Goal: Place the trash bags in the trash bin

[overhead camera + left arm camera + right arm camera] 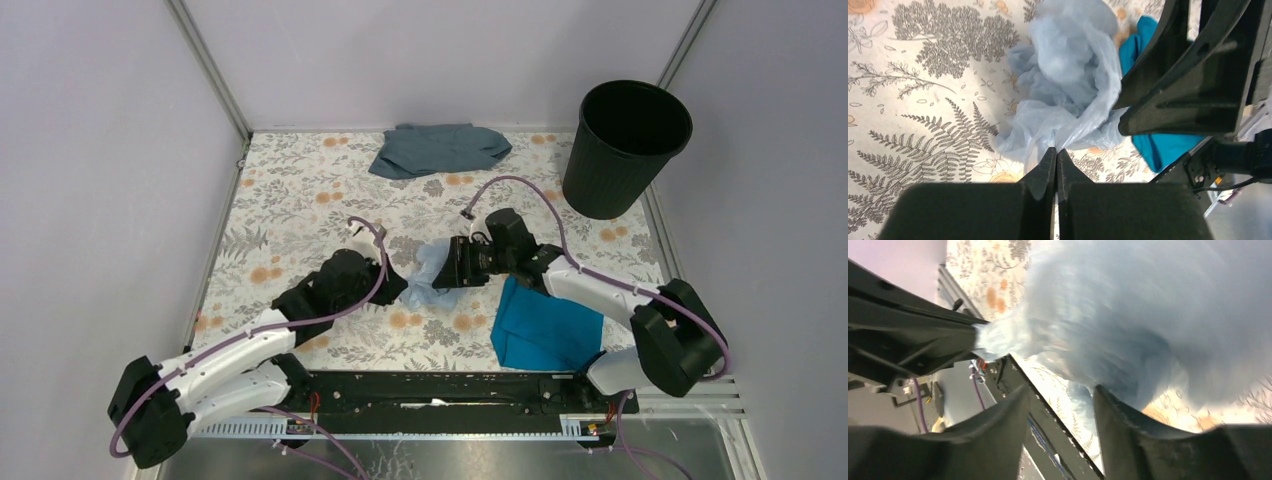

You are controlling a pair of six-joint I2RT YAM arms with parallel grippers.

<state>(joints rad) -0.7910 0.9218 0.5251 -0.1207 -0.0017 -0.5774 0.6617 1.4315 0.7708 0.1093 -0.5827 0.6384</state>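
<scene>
Trash bag (428, 272) is held crumpled above the desk (300, 200), squarely between the two tools! Left tool (1055, 154): tips pressed together, pinching a fold of film. Its own camera shows that; the overhead hides it. Right tool (1060, 405): fingers apart, bag bunched just ahead, blurred. Trash bin (625, 140) stands upright well beyond the right tool, at the desk's far edge, interior dark. Teal cloth (545, 325) lies under that arm; grey-blue cloth (440, 148) is far beyond both tools.
</scene>
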